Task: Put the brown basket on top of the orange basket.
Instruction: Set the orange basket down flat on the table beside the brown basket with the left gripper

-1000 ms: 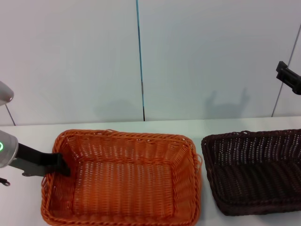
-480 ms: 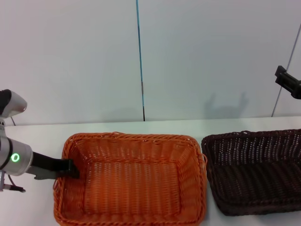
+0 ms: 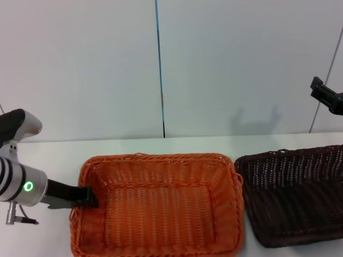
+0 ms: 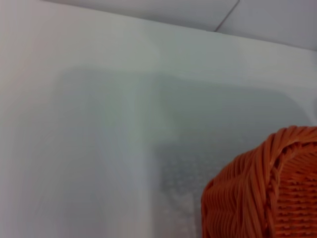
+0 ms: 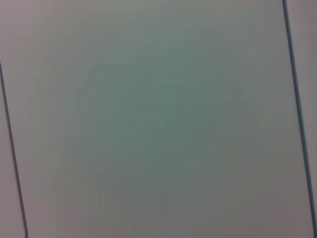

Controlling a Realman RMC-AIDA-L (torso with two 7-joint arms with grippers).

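The orange basket lies on the white table in the middle of the head view. Its right rim touches the left rim of the brown basket, which lies at the right and runs past the picture's edge. My left gripper is shut on the orange basket's left rim. The left wrist view shows a corner of that orange rim over the table. My right gripper hangs high at the right edge, above the brown basket and apart from it. The right wrist view shows only the wall.
The white table ends at a pale wall with a thin blue vertical seam. Bare table shows to the left of the orange basket and behind both baskets.
My left gripper has slid the orange basket to the right until it meets the brown basket, which has shifted slightly right. The right gripper has barely moved.
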